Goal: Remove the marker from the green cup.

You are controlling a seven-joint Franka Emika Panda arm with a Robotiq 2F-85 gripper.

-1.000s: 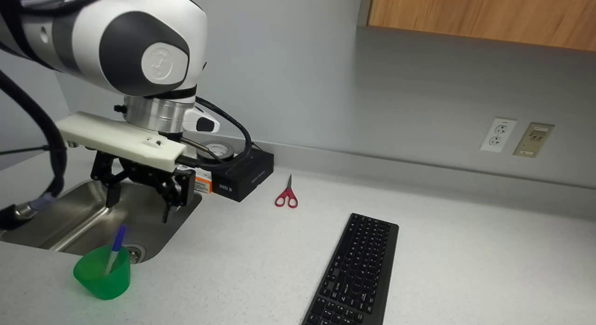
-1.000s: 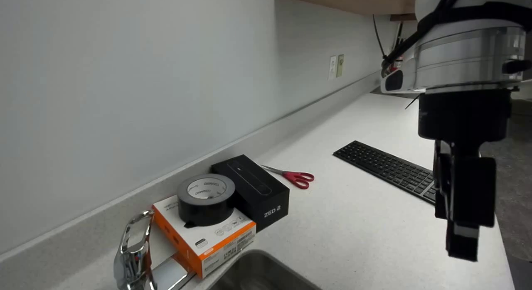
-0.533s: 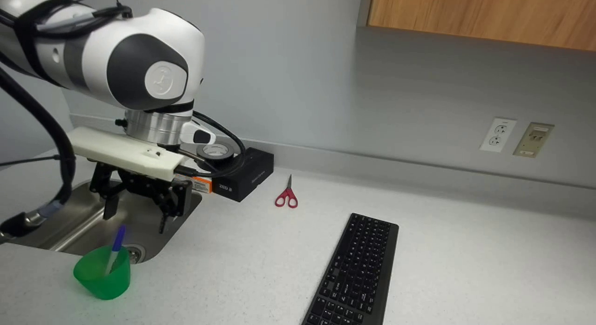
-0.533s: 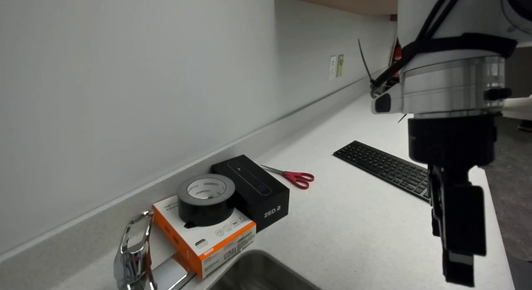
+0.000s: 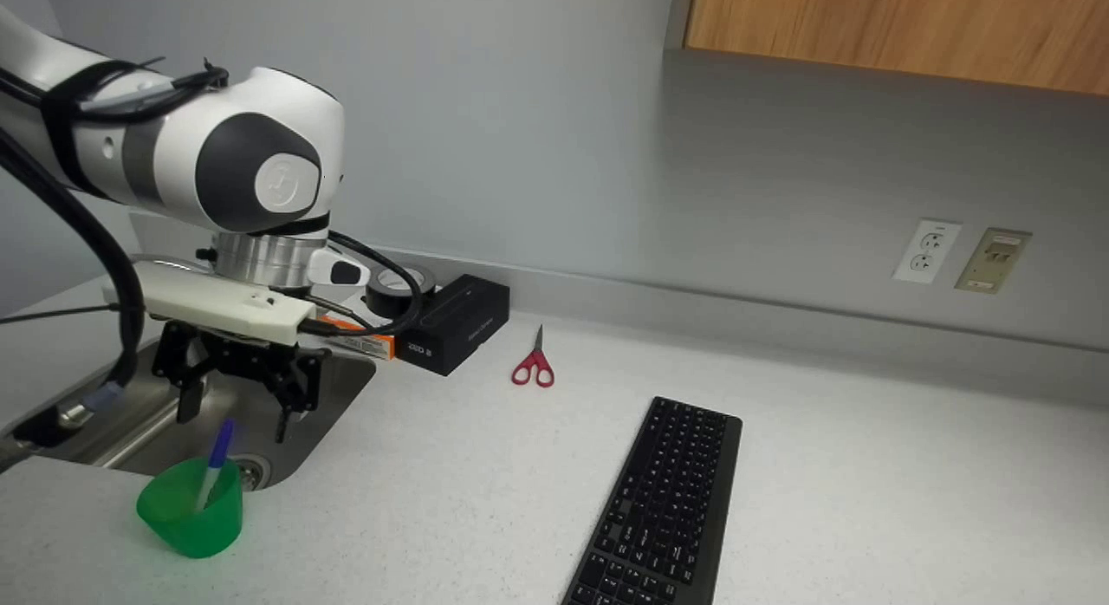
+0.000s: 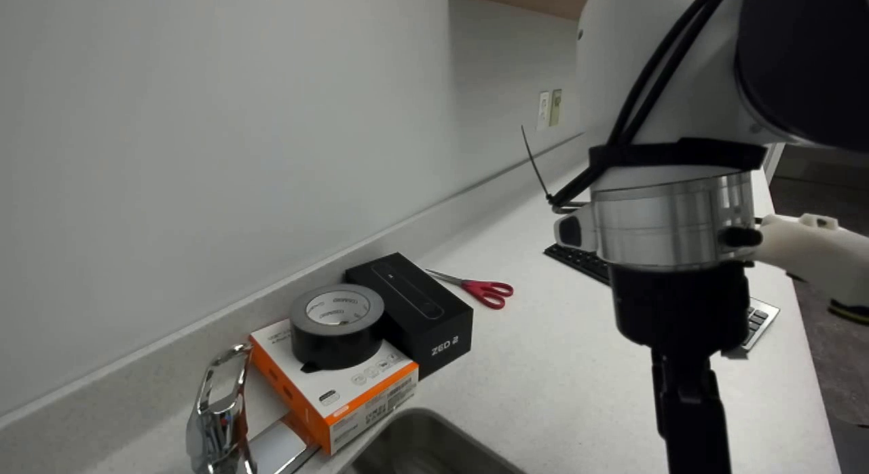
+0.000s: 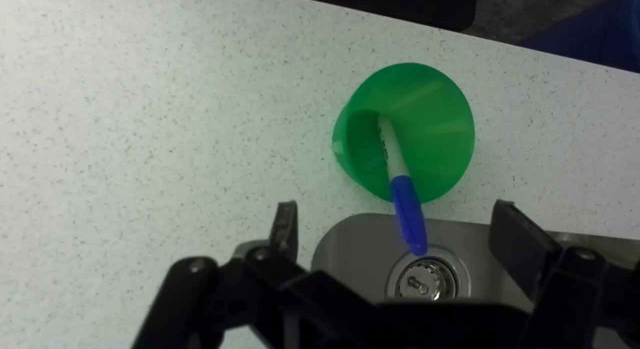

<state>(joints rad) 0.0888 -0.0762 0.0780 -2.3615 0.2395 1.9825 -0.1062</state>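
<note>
Tool (image 5: 234, 425) empty, fingers spread wide and pointing down, above the sink (image 5: 333, 401) at left, apart from marker (image 7: 402, 189). Marker in green cup (image 5: 199, 523), slanted: pale end down inside, blue cap up past the rim on the far side, toward the sink. In wrist view, cap in line with the gap between fingers, tip seen just beside the strainer (image 7: 432, 284). Cup upright on table (image 5: 433, 518), near left, just beside the sink edge. Keyboard (image 5: 654, 505) well to the right, toward the near side. Red-handled scissors (image 5: 535, 362) farther back, left of keyboard, in both exterior views. Black box (image 6: 421, 311) marked ZED 2 left of scissors, far side, near the wall (image 5: 520, 154); orange-and-white box (image 6: 370, 392) just beside, with tape roll (image 6: 336, 345) on top. Chrome faucet (image 6: 220, 426) left of both boxes in an exterior view. Outlet (image 5: 927, 251) and beige plate (image 5: 994, 260) on wall, far right, below wooden cabinet (image 5: 901, 33).
</note>
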